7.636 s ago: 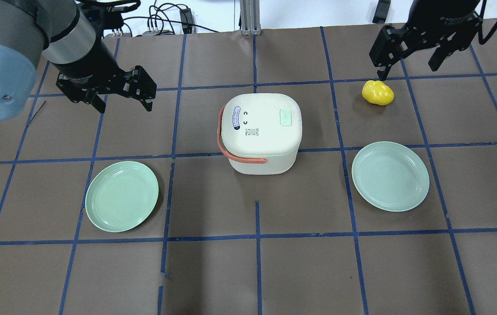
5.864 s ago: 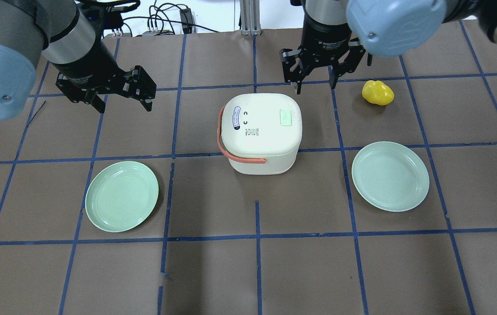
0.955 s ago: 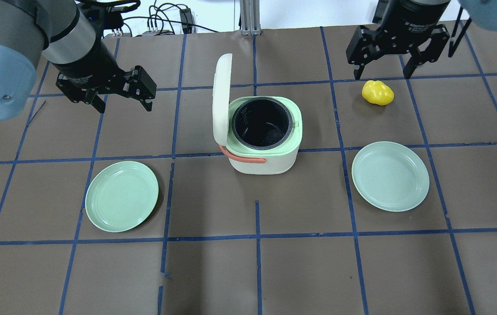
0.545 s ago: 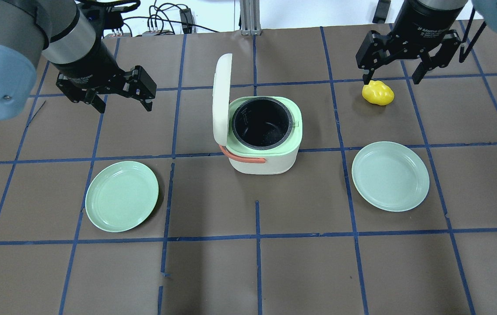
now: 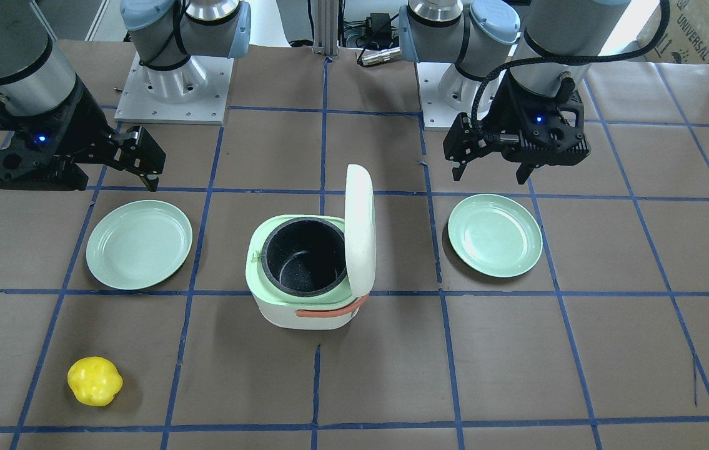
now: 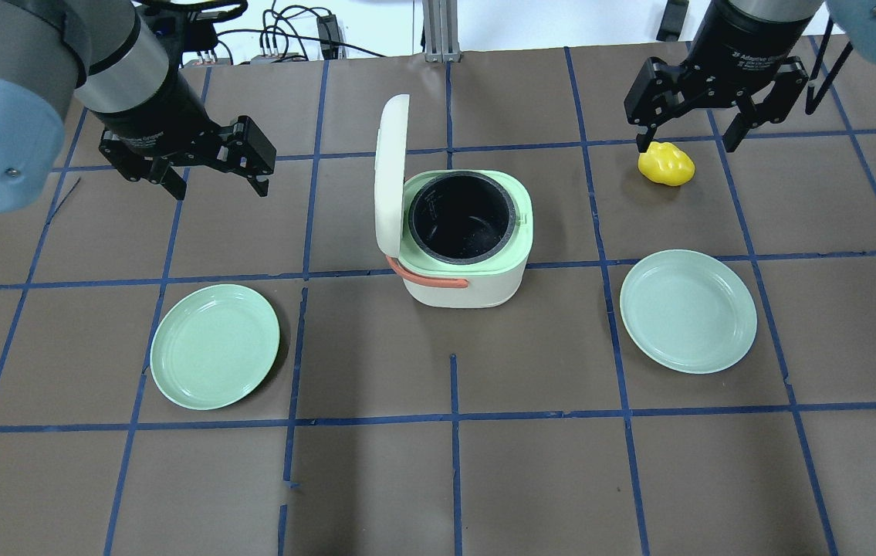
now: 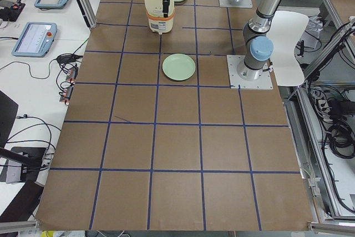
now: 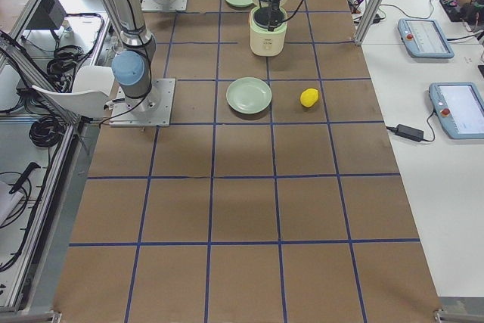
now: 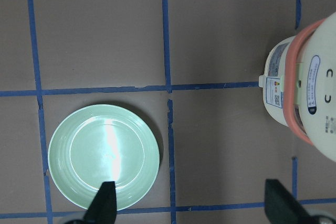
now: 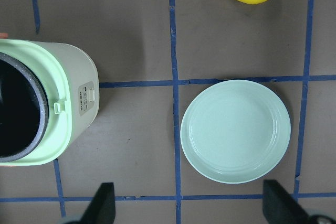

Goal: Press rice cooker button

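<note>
The left hand [image 6: 218,185], spread wide and holding nothing, hangs high over the left plate [image 6: 215,346]. If it swung low to its right it would meet the upright lid [image 6: 390,174] first. That could slam the lid shut or tip the rice cooker [image 6: 461,292], which nothing steadies on the tabletop [image 6: 546,479]. With the lid up, the press looks done to me, so another jab would likely only shove the light body along. The right hand [image 6: 686,143], equally wide and empty, hangs over the right plate [image 6: 688,310], and a careless drop would strike it. The cooker sits between the hands, well apart from each. It is off the left hand's right side with its hinge toward that hand, and off the right hand's left side with its open rim toward that one. A yellow object [image 6: 666,164] lies beyond the right hand.
</note>
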`<action>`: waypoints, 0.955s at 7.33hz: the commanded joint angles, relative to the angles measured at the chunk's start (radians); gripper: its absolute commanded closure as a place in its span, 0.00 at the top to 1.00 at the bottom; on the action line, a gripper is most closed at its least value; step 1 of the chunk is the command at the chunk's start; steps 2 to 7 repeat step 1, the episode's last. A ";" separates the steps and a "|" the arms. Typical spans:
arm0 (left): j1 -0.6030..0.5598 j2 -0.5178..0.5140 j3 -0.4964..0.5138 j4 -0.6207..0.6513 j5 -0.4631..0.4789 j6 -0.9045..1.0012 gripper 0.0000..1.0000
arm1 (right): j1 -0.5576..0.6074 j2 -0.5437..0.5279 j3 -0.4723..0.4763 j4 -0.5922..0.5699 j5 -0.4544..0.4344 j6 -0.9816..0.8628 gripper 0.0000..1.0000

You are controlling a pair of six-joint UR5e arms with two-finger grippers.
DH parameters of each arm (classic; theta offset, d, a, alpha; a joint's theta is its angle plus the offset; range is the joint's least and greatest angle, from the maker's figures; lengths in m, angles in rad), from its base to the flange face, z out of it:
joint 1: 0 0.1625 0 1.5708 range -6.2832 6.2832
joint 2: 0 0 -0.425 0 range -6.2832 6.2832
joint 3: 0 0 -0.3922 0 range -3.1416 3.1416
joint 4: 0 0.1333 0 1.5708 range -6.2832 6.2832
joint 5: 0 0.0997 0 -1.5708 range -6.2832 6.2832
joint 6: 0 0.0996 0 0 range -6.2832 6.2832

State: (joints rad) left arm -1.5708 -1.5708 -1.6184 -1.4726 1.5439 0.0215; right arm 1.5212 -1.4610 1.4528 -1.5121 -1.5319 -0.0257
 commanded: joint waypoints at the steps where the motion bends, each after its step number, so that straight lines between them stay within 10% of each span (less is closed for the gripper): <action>1: 0.000 0.000 0.000 0.000 -0.001 0.000 1.00 | 0.001 0.001 0.015 -0.010 0.009 0.001 1.00; 7: 0.000 0.000 0.000 0.000 -0.001 0.000 1.00 | 0.001 0.001 0.015 -0.010 0.009 0.001 1.00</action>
